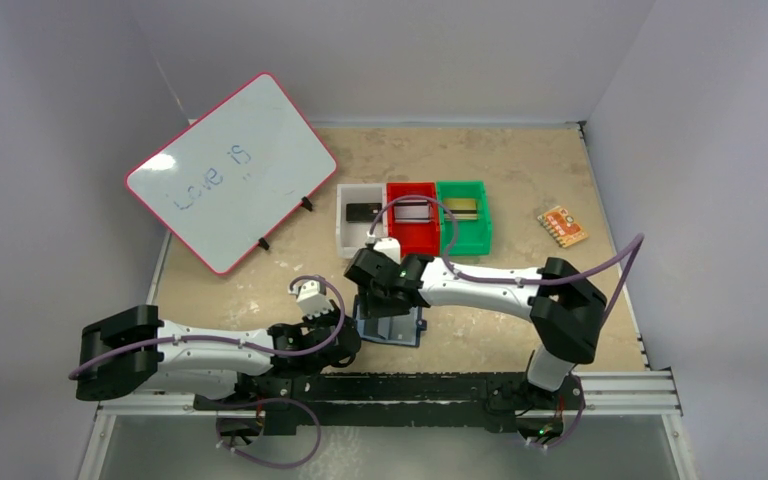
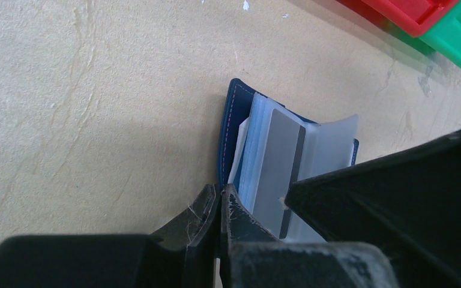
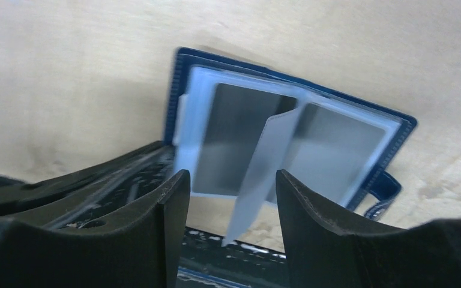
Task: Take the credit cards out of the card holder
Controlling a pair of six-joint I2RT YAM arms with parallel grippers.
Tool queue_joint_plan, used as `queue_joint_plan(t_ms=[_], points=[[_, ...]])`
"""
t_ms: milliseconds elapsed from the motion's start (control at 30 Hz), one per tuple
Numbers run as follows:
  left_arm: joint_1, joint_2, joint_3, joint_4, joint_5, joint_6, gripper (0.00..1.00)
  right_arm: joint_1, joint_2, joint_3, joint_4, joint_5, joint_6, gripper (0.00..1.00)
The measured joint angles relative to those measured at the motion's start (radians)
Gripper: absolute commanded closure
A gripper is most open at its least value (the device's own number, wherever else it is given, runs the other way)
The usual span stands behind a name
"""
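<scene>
- Where the two arms meet at the near middle of the table (image 1: 500,160), the card holder (image 1: 405,330) lies open and flat, its navy cover underneath and its pale plastic sleeves facing up.
- The left gripper (image 1: 345,330) comes in from the left. In the left wrist view its fingers (image 2: 207,210) are pressed together on the left edge of the card holder (image 2: 231,105), with the navy cover running in between the tips of the left gripper (image 2: 221,191).
- The right gripper (image 1: 385,300) hangs over the far side of the card holder. In the right wrist view the right gripper (image 3: 233,177) is spread wide and grips nothing, and the open card holder (image 3: 234,126) shows beyond the gap.
- A clear plastic sleeve sticks up out of the holder, tilted. From the right wrist it shows as a thin translucent sleeve (image 3: 261,168) standing between the two halves, in line with the gap of the spread fingers.
- The small navy tab of the holder shows at its right edge in the right wrist view.
- Just beyond the holder sit a white bin (image 1: 343,228), a red bin (image 1: 415,248) and a green bin (image 1: 465,246), touching in a row.
- A whiteboard (image 1: 230,170) stands propped at the far left, and an orange patterned piece (image 1: 562,226) lies at the far right, well apart from the holder.
</scene>
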Motion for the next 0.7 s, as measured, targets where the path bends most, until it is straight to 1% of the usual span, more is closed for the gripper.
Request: queue_joint_plan(t_ms=[233,500,533,633,700], points=[[0.000,0.000,0.000,0.000,0.000,0.000,1.00,0.000,0.024,-0.042,-0.106,0.050,0.051,0.42],[0.000,0.000,0.000,0.000,0.000,0.000,1.00,0.000,0.004,-0.123,-0.170,0.088,0.124,0.43],[0.000,0.000,0.000,0.000,0.000,0.000,0.97,-0.001,-0.003,-0.130,-0.177,0.091,0.131,0.43],[0.000,0.000,0.000,-0.003,0.000,0.003,0.80,-0.002,-0.049,-0.151,-0.192,0.105,0.150,0.43],[0.000,0.000,0.006,-0.024,-0.001,0.008,0.72,-0.003,-0.103,-0.156,-0.185,0.111,0.155,0.43]])
